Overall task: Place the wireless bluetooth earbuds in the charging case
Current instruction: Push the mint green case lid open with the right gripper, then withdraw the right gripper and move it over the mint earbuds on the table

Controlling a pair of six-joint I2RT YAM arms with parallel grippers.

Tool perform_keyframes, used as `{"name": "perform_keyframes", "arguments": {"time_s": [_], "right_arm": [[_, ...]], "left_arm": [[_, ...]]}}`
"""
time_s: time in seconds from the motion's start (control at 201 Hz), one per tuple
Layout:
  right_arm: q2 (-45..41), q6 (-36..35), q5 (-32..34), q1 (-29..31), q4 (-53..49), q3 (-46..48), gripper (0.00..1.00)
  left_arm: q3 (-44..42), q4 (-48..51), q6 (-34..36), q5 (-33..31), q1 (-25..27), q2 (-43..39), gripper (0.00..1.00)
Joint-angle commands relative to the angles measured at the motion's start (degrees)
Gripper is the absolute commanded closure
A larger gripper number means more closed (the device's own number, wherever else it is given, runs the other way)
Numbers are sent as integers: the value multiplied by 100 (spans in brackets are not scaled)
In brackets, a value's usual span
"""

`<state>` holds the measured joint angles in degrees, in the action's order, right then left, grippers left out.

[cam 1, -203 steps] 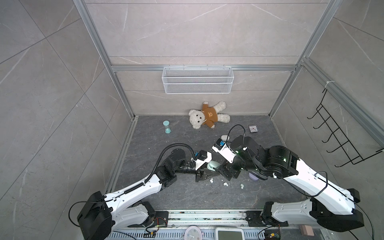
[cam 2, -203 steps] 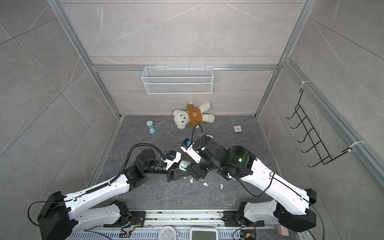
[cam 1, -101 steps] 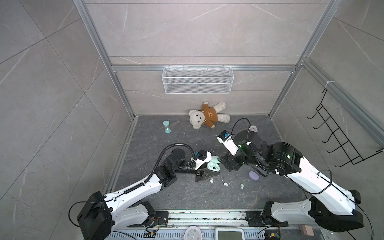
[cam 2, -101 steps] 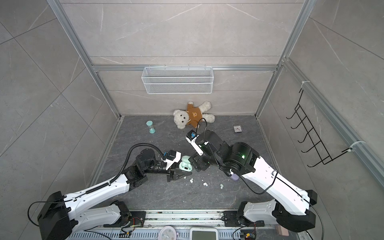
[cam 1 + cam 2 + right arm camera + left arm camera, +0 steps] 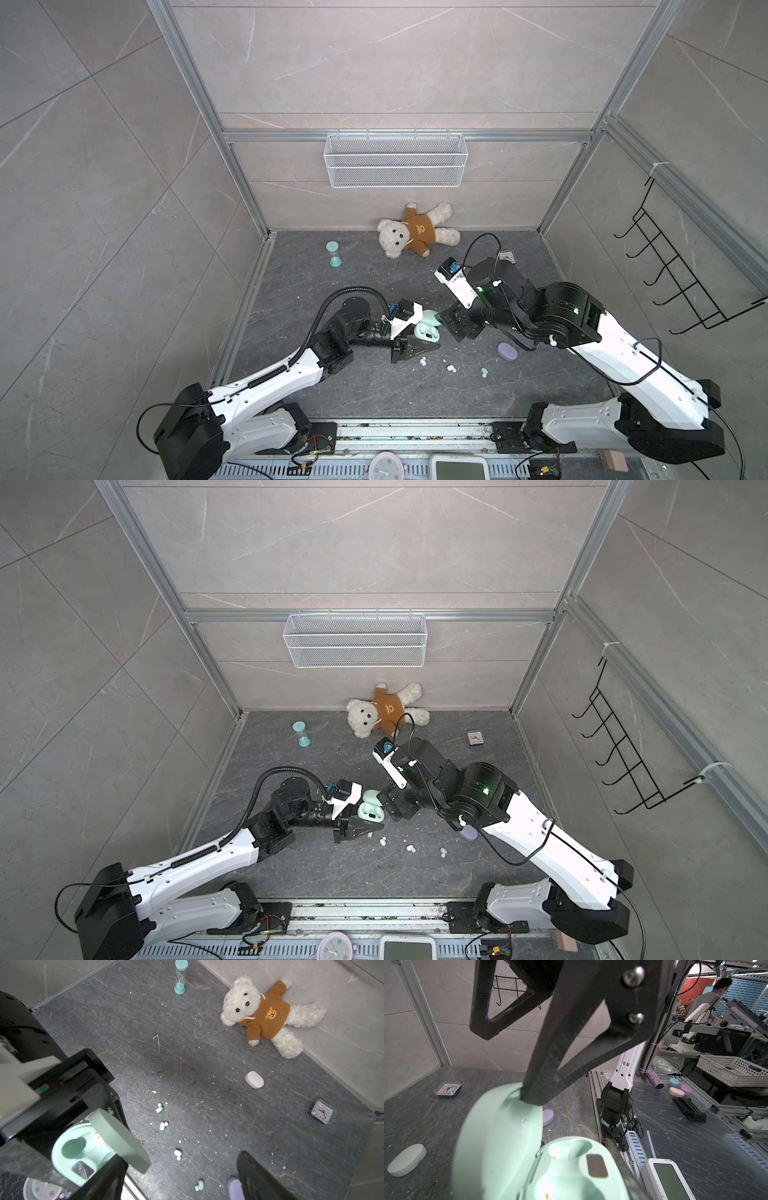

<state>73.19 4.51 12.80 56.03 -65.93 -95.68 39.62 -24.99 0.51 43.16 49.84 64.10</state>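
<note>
My left gripper (image 5: 420, 337) is clamped hard across the mint green charging case (image 5: 426, 331), near the middle of the tabletop (image 5: 395, 395). I cannot tell whether the case rests on the surface or hangs just above it. Its lid (image 5: 500, 1126) stands open. In the left wrist view one of the fingers (image 5: 550, 1059) bears on the lid's rim, and the second runs along the opposite side of the base. Both wells face up, bare plastic (a dark rectangular pad sits beside them).

My right gripper (image 5: 455, 328) is spread wide with nothing in it, just beside the open case and apart from it.

The earbuds (image 5: 159, 1109) lie loose on the tabletop, none in the case. The right wrist view shows four in a ragged line: that mint green one, two white ones (image 5: 162, 1126) (image 5: 177, 1152), and a second mint green one (image 5: 200, 1185). In both top views the buds (image 5: 450, 368) (image 5: 411, 848) read as pale dots near the case, on the side toward the arm bases.

Also noted: a closed lilac case (image 5: 508, 351) beside my right arm, a closed white case (image 5: 254, 1080) between the buds and the teddy bear (image 5: 266, 1016), and a small clock (image 5: 321, 1114).
</note>
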Motion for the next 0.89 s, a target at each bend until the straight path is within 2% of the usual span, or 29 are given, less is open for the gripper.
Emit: {"name": "perform_keyframes", "arguments": {"time_s": [0.0,0.328,0.607,0.732,0.886], "right_arm": [[-11,120,-86,-76,-112,-180,15],[-269,283,-756,-81,-211,-240,14],[-647,1112,-919,-181,-391,-47,14],[-836,1606,-981,-566,-610,122,13],[-1090,2404,-1179,-1509,-805,774,11]], "left_arm": [[81,-177,-16,156,34,-178,68],[55,-83,28,-85,34,-213,68],[-134,-397,-254,-406,25,-318,68],[-295,-616,-415,-484,25,-405,68],[-390,-652,-456,-611,23,-591,68]]}}
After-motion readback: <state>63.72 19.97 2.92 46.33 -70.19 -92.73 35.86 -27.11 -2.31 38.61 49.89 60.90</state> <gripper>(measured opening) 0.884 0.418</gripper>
